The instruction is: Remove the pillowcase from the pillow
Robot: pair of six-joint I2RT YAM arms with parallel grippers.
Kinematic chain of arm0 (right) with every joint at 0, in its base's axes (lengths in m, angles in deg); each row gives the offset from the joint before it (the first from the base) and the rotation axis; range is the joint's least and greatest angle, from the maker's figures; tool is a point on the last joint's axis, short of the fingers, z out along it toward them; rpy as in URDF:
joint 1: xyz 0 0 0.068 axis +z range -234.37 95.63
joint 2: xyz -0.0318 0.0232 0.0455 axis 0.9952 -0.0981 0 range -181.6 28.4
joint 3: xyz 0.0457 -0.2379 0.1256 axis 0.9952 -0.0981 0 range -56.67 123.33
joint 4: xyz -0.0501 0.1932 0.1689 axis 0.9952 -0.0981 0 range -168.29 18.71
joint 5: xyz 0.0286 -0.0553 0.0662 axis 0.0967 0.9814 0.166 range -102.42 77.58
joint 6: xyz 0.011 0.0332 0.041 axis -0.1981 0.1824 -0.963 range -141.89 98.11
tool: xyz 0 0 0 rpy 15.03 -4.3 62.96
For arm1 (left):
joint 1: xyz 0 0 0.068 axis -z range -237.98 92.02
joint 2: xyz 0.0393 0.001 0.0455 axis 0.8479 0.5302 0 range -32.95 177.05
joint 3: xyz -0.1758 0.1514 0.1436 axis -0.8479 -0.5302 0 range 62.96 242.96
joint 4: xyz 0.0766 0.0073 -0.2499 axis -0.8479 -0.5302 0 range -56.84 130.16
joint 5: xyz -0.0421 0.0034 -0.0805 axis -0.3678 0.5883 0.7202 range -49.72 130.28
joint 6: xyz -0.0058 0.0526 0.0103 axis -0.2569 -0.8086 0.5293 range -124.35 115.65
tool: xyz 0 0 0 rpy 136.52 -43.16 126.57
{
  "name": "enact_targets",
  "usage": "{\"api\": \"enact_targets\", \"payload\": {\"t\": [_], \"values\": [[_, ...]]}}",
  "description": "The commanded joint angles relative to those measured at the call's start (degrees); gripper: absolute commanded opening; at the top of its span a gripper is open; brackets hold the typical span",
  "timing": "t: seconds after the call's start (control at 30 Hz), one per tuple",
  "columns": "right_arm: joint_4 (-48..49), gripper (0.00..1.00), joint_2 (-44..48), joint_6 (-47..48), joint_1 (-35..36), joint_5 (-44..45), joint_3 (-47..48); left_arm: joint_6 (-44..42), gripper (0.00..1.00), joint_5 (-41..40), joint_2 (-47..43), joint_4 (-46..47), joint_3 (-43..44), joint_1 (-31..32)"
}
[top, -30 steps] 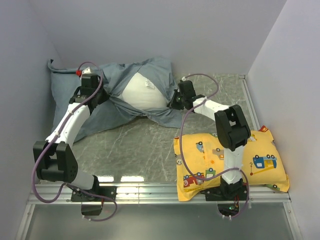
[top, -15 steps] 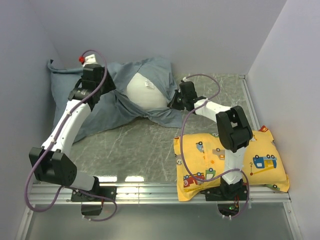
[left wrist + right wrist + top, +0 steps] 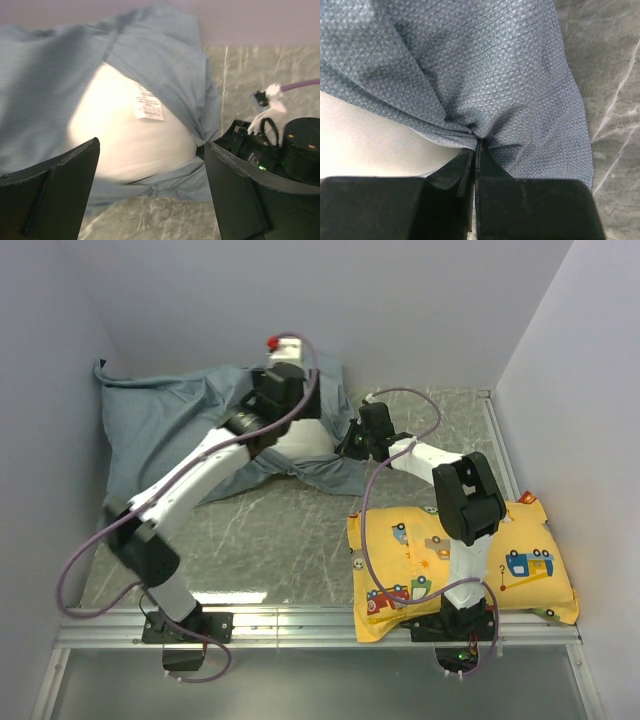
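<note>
The blue-grey pillowcase lies crumpled at the back left, partly peeled off the white pillow. In the left wrist view the bare pillow bulges out of the pillowcase, its small tag showing. My left gripper hovers over the pillow, and it stands wide open with nothing in it. My right gripper sits at the pillow's right edge. Its jaws are shut on a bunched fold of pillowcase, with the pillow just to the left.
A yellow pillow with cartoon vehicles lies at the front right, by the right arm's base. Walls close the table in at the left, back and right. A metal rail runs along the near edge.
My left arm has swung right from the pillowcase's left part to above the pillow, and its jaws have opened wide. The right gripper has kept its hold in place.
</note>
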State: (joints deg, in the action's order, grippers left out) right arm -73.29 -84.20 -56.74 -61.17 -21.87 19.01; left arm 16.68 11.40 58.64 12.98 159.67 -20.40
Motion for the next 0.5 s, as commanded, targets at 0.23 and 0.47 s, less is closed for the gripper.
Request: {"api": "enact_targets", "payload": {"t": [0.23, 0.47], "values": [[-3.8, 0.0, 2.29, 1.1, -0.35, 1.54, 2.45, -1.97, 0.97, -1.87, 22.74, -4.2, 6.92, 1.09], [-3.1, 0.0, 2.73, 0.4, -0.35, 0.58, 2.1, 0.06, 0.97, -9.61, 29.87, -5.69, 9.72, -0.32]]}}
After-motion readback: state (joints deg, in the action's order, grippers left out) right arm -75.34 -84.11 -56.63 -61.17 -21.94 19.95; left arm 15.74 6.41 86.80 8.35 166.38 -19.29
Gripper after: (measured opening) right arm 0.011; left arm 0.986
